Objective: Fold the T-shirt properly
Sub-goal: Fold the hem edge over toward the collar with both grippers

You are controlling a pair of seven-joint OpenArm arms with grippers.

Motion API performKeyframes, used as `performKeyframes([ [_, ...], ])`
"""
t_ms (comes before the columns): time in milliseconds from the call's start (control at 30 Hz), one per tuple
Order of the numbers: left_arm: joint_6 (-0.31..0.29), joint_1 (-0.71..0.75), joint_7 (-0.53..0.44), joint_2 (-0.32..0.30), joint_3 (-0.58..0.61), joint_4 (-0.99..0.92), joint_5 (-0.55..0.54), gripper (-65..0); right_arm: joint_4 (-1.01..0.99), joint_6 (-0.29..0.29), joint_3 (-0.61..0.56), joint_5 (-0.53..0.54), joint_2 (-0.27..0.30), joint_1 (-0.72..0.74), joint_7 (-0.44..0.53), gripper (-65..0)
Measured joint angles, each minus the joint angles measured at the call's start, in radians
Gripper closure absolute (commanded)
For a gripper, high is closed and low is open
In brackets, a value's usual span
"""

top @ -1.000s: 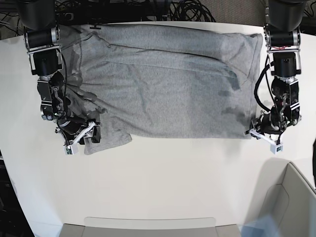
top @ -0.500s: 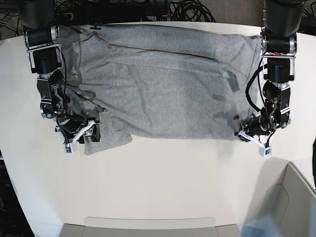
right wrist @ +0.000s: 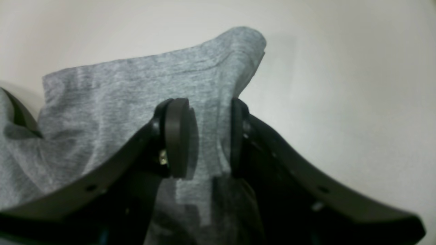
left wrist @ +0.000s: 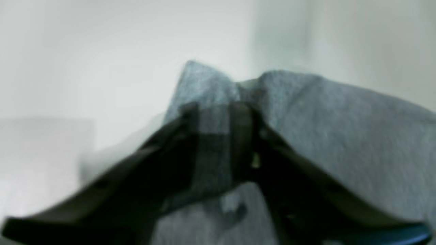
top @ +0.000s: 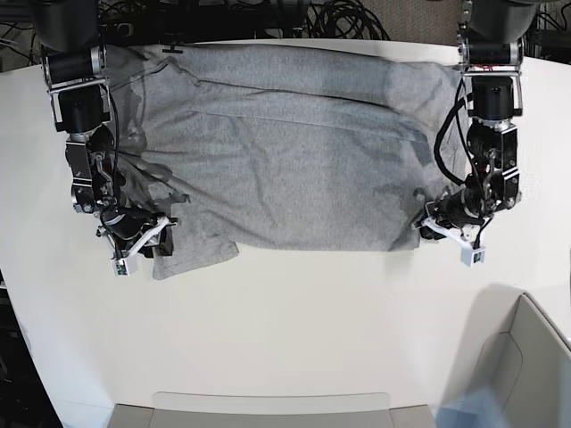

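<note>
The shirt (top: 294,147) lies spread across the far half of the white counter (top: 285,330), plain grey side up, its far edge partly lost among dark arm bases and cables.

At the base view's left, the right hand (top: 143,242) sits on the shirt's near-left corner. Its wrist view shows the fingers (right wrist: 175,136) part-way apart with a raised fold of cloth between them; whether they press it cannot be told.

At the right, the left hand (top: 443,230) meets the shirt's near-right corner. Its wrist view is blurred: a peak of fabric stands between the dark fingers (left wrist: 242,136), which look narrowly spaced, but a firm grip cannot be confirmed.

A grey bin (top: 526,357) is cut off at the near-right corner.
</note>
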Motion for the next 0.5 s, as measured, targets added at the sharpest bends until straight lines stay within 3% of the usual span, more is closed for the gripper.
performKeyframes([
  [267,0.004,-0.011,-0.012,-0.027,-0.050,0.046,0.018,-25.4,0.000,0.000,-0.001,0.000,0.000,0.000,0.000,-18.7],
  [500,0.008,-0.073,-0.188,-0.061,0.046,-0.185,0.011,-25.3,0.021,-0.004,-0.006,-0.003,0.000,-0.003,-0.019,-18.7],
])
